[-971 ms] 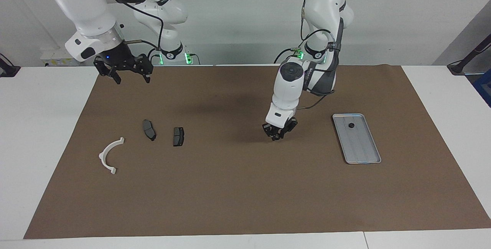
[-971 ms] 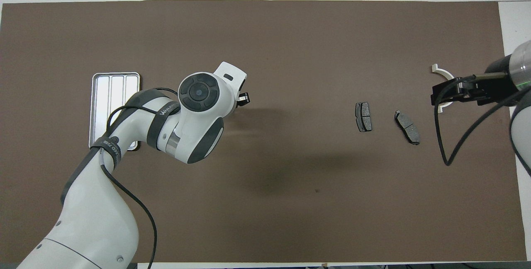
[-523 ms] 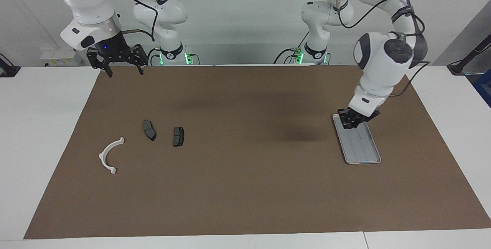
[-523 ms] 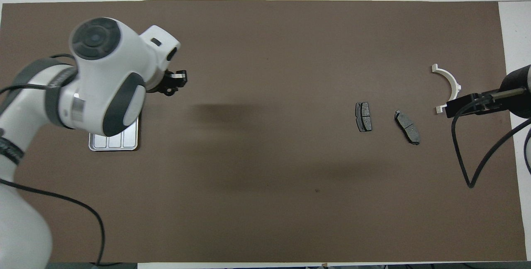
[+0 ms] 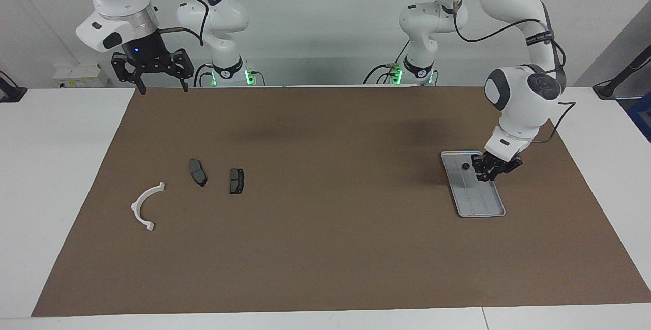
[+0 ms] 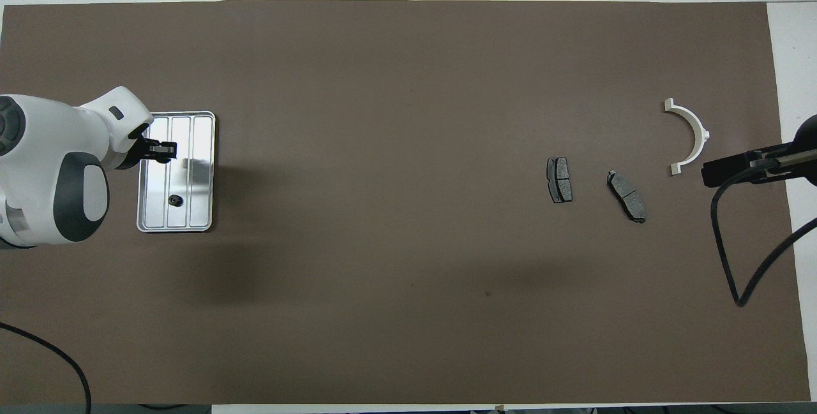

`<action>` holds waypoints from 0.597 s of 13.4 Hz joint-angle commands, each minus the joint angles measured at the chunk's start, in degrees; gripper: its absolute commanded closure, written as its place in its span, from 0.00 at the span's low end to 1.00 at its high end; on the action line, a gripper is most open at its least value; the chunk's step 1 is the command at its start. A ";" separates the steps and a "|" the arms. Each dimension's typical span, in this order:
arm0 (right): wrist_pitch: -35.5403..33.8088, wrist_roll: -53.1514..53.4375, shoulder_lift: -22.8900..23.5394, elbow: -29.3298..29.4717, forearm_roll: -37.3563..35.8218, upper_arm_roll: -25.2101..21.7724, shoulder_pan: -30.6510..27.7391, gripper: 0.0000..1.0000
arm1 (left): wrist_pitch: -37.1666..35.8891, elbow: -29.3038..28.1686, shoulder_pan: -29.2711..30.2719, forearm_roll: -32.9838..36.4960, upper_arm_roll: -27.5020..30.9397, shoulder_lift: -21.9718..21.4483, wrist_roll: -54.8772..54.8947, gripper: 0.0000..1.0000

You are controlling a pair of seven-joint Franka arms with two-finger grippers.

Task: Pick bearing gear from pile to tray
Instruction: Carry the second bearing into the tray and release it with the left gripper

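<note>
Sliding off toward the tray's (image 5: 485, 209) outer rim, the left gripper (image 5: 489, 171) hovers low, grip unreadable. One black bearing gear (image 5: 465, 166) lies in the tray. Right gripper (image 5: 151, 71) waits raised, fingers spread.

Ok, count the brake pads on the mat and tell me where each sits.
2. One brake pad lies toward the right arm's end, nearest the white arc; the other pad lies beside it, toward the tray.
</note>
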 commanded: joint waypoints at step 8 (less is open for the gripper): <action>0.27 -1.02 1.77 0.50 0.16 0.68 -1.00 0.00 | 6.01 -1.47 -0.01 -0.46 -0.11 3.71 0.59 1.00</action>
